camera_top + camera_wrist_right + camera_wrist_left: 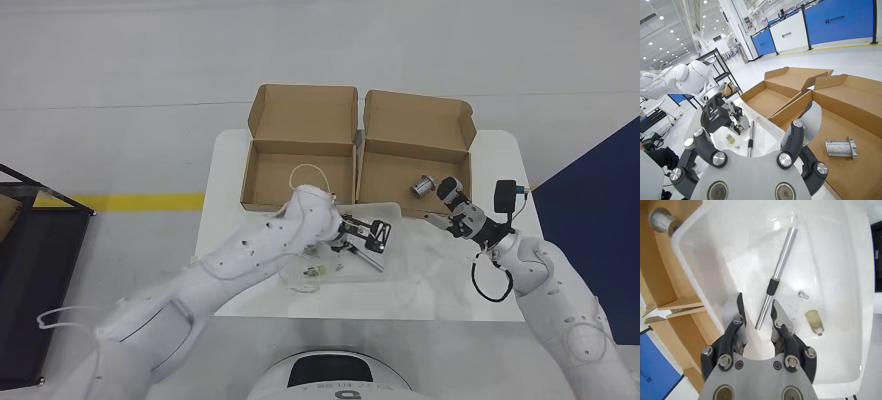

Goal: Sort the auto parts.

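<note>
Pick-up step here, not the drop-off. Three bits to sort in the shallow white plastic tray [687, 266]: a long polished steel rod with a black rubber collar [780, 266] lying slantwise on the floor of it, plus a small silver bolt [803, 294] and a stubby yellowish rubber plug with a metal stud [814, 321], both near the rod's thin end and apart from it.

Hanging over that thin end with the left gripper [756, 306], jaws spread and holding nothing, one on each side of the shaft. Can't tell how close to the tray floor.

Parked at the near edge of the right-hand brown cardboard box [390, 180] with the right gripper [449, 190], jaws wide apart as well, nothing in them, just beside a ribbed grey cast-metal cylinder [423, 186] lying in that box.

Next up, at a guess: drop lower, pinch the shaft below the collar, lift clear of the tray wall, carry over to that box or the left-hand brown cardboard box [270, 175], no telling which. Worth squeezing square on: slick round steel, end grip, likely to tip or roll.
</note>
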Controlling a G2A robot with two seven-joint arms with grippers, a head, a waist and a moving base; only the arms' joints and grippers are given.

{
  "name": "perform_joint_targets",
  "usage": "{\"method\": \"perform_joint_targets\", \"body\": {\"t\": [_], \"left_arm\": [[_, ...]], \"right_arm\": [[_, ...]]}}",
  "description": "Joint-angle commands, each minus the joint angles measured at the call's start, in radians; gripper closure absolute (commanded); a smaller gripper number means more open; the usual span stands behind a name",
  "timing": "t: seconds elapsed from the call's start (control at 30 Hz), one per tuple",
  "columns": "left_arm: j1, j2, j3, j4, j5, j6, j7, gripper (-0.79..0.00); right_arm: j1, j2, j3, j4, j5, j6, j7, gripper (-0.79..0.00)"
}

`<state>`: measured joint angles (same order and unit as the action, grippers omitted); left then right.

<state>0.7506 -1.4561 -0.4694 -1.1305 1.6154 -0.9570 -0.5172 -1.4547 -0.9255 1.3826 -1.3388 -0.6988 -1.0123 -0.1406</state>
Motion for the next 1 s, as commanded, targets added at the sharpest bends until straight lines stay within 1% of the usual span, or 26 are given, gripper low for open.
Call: {"method": "perform_joint_targets", "body": {"t": [0.0, 0.07, 0.2, 0.4, 0.5, 0.7, 0.77, 0.97], "left_arm": [[-0.033, -0.033, 0.029, 0.081, -0.052, -0.031, -0.016, -0.311], [-0.055, -0.064, 0.052, 0.143, -0.087, -0.04, -0.03, -0.305], [-0.093, -0.117, 0.1, 0.249, -0.134, -0.055, -0.017, -0.299], [-0.132, -0.186, 0.157, 0.374, -0.12, -0.039, 0.014, -0.274], [-0.146, -0.218, 0.179, 0.43, -0.104, -0.033, 0.034, -0.246], [-0.167, -0.272, 0.214, 0.527, -0.073, -0.032, 0.089, -0.212], [-0.173, -0.287, 0.223, 0.558, -0.063, -0.041, 0.112, -0.188], [-0.186, -0.326, 0.244, 0.64, -0.036, -0.047, 0.166, -0.172]], "right_arm": [[0.0, 0.0, 0.0, 0.0, 0.0, 0.0, 0.0, -0.785], [0.0, 0.0, 0.0, 0.0, 0.0, 0.0, 0.0, -0.785], [0.0, 0.0, 0.0, 0.0, 0.0, 0.0, 0.0, -0.785], [0.0, 0.0, 0.0, 0.0, 0.0, 0.0, 0.0, -0.785], [0.0, 0.0, 0.0, 0.0, 0.0, 0.0, 0.0, -0.785], [0.0, 0.0, 0.0, 0.0, 0.0, 0.0, 0.0, -0.785], [0.0, 0.0, 0.0, 0.0, 0.0, 0.0, 0.0, -0.785], [0.0, 0.0, 0.0, 0.0, 0.0, 0.0, 0.0, -0.785]]}}
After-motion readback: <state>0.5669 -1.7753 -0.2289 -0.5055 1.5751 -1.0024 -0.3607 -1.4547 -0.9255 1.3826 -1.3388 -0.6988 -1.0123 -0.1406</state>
